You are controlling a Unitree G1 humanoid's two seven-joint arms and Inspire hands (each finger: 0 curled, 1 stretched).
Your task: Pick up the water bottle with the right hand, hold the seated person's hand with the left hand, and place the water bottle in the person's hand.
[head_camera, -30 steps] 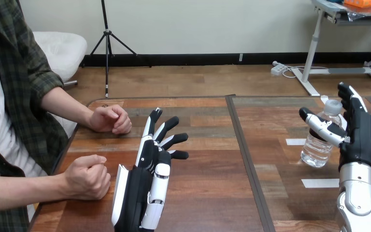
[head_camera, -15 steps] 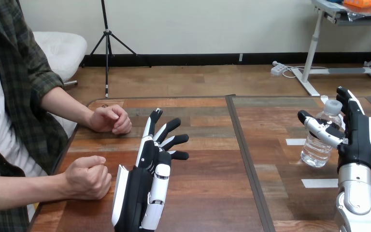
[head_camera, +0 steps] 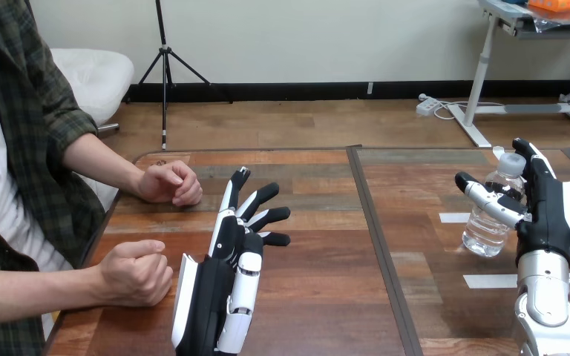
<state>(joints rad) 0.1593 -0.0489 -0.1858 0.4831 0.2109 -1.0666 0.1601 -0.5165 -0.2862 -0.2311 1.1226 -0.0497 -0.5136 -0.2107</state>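
Observation:
A clear water bottle [head_camera: 485, 226] with a white cap stands upright on the table's right half. My right hand [head_camera: 546, 216] is right beside it, open: the thumb reaches across the bottle's front and the straight fingers rise behind its cap. My left hand [head_camera: 230, 256] hovers open over the table's left half, fingers spread and pointing away from me. The person sits at the left with both hands loosely closed on the table, one at the far left [head_camera: 169, 183], the other near my left forearm [head_camera: 137, 272]. Neither of them touches my hand.
White tape strips [head_camera: 490, 280] lie on the table around the bottle. A dark seam [head_camera: 380, 237] runs down the middle of the wooden table. Bare wood lies between the seam and the bottle.
My right hand has shifted slightly left and down, closer round the bottle. The left hand, the bottle and the person's hands have stayed put.

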